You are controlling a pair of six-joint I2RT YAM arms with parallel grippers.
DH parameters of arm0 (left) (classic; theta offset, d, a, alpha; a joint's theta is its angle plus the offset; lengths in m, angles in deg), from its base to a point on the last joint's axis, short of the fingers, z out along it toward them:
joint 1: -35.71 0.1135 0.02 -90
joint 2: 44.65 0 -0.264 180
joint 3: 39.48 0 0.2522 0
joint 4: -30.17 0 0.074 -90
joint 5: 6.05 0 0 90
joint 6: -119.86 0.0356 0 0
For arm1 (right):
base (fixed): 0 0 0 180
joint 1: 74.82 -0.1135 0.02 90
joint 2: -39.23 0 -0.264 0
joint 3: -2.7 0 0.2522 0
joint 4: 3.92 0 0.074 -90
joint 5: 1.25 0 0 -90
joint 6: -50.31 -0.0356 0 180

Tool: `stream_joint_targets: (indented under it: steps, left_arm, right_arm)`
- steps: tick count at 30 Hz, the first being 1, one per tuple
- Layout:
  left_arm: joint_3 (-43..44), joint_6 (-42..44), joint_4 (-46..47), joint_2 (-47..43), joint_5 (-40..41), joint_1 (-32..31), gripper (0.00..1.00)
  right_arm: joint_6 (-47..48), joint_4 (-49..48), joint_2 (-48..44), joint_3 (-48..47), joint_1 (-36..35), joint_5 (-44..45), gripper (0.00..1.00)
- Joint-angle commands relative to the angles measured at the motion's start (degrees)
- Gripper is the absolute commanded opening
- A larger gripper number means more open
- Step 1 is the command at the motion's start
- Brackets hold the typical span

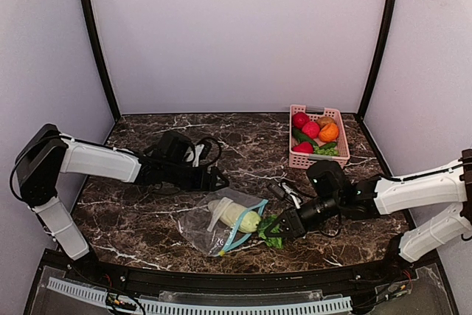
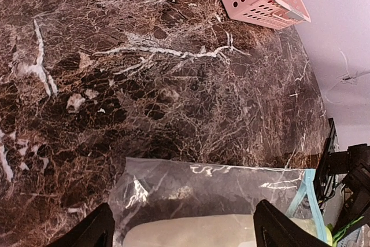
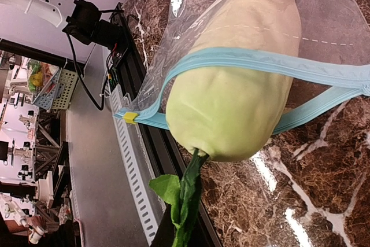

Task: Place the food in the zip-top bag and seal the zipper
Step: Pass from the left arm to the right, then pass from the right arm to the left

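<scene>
The clear zip-top bag (image 1: 203, 226) lies near the table's front edge. The pale gourd (image 1: 237, 216) is inside it, its blunt end poking out through the mouth between the two teal zipper (image 3: 260, 59) strips. A yellow slider (image 3: 130, 118) sits at one end of the zipper. My right gripper (image 1: 286, 226) is shut on the leafy green top (image 3: 184, 198), which grows from the gourd's end (image 3: 231, 96). My left gripper (image 2: 184, 215) hangs open just behind the bag (image 2: 202, 189), one finger (image 2: 92, 232) to each side, touching nothing. The dark-green pepper (image 1: 302, 136) and the grapes (image 1: 329, 150) lie in the pink basket.
The pink basket (image 1: 295, 160) stands at the back right, also holding red and orange toy produce. The table's front rail (image 3: 136, 160) runs right beside the bag's mouth. Loose cables (image 1: 284, 189) lie by the right arm.
</scene>
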Motion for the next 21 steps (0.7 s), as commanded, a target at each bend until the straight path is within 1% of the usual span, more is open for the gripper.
stream_joint_targets:
  steps: [1,3,5,7,8,11,16,21]
  left_arm:
    - [3.1,3.7,-3.1,2.8,-0.3,0.8,0.83]
    - [4.4,4.1,-3.4,4.4,-0.5,1.1,0.8]
    - [5.6,4.4,-3.5,6.0,-1.0,1.4,0.75]
    - [6.8,4.6,-3.7,7.3,-1.3,1.5,0.67]
    - [7.7,4.8,-4.1,8.1,-1.3,1.5,0.64]
    - [8.8,5.2,-5.3,9.3,-1.2,1.5,0.53]
    - [9.2,5.5,-5.9,10.9,-1.2,1.6,0.49]
    - [9.5,5.8,-6.4,11.8,-1.2,1.5,0.38]
  right_arm:
    - [-0.2,-2.4,0.6,-0.7,-0.5,-1.3,0.0]
    - [-0.1,-2.7,0.8,-0.6,-0.5,-1.3,0.0]
    - [-0.1,-2.8,1.2,-0.7,-0.5,-1.5,0.0]
    - [-0.2,-2.8,1.5,-0.7,-0.5,-1.5,0.0]
    - [-0.3,-2.9,1.6,-0.7,-0.5,-1.3,0.0]
    - [-0.6,-2.9,1.5,-0.7,-0.5,-0.1,0.0]
    - [-1.3,-3.0,1.7,-1.3,-0.5,2.7,0.0]
    - [-2.6,-3.2,2.4,-1.6,-0.4,5.1,0.0]
